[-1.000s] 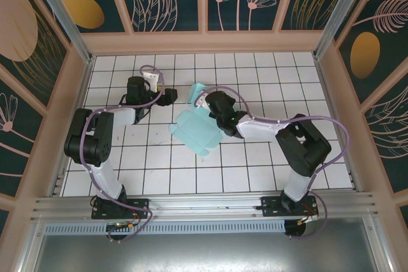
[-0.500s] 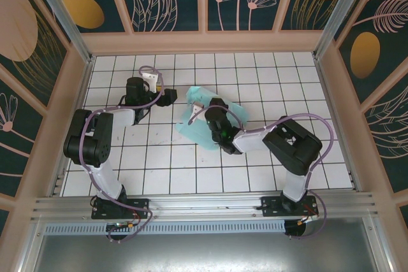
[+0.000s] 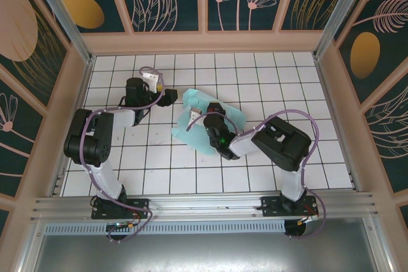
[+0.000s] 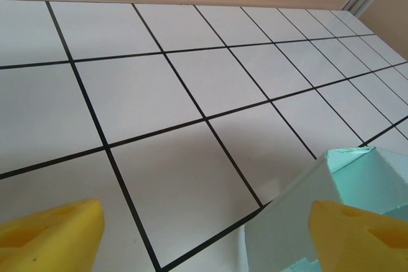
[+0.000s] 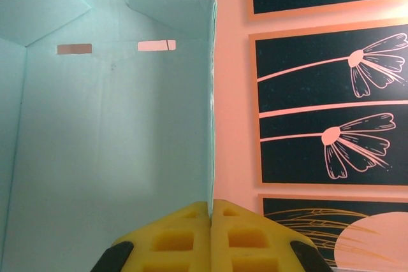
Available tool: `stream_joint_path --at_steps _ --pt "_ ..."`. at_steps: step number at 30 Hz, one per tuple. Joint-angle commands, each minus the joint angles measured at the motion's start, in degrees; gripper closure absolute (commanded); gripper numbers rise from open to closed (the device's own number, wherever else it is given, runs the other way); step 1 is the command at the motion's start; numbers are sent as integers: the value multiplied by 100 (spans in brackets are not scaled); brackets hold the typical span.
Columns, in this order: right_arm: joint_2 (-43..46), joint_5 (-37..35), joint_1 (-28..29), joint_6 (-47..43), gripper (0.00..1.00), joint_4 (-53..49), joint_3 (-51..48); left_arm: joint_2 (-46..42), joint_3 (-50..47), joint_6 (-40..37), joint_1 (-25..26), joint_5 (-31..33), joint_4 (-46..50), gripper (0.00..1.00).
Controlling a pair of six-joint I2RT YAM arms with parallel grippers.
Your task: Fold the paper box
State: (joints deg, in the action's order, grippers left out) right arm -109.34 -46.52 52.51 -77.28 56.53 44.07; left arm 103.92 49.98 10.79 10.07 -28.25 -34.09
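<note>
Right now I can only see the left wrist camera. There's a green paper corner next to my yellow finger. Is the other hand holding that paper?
Observer: Yes. In the right wrist view, the right hand is pinched shut on an edge of the paper box.
Kid: Where is my hand if you look from above?
Observer: In the top view, the left hand sits beside the far left corner of the box.
</note>
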Motion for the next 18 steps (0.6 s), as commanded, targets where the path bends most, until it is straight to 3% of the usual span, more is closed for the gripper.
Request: stream_joint_path --at_steps 1,14,18 --pt "-36 -96 -61 84 100 231 -57 186 50 -82 -32 -177 -231 19" --pt "43 51 -82 202 100 25 -15 1539 1774 459 -23 -458 718 40" --pt "6 83 -89 219 100 -32 63 1761 2050 417 28 -694 983 41"
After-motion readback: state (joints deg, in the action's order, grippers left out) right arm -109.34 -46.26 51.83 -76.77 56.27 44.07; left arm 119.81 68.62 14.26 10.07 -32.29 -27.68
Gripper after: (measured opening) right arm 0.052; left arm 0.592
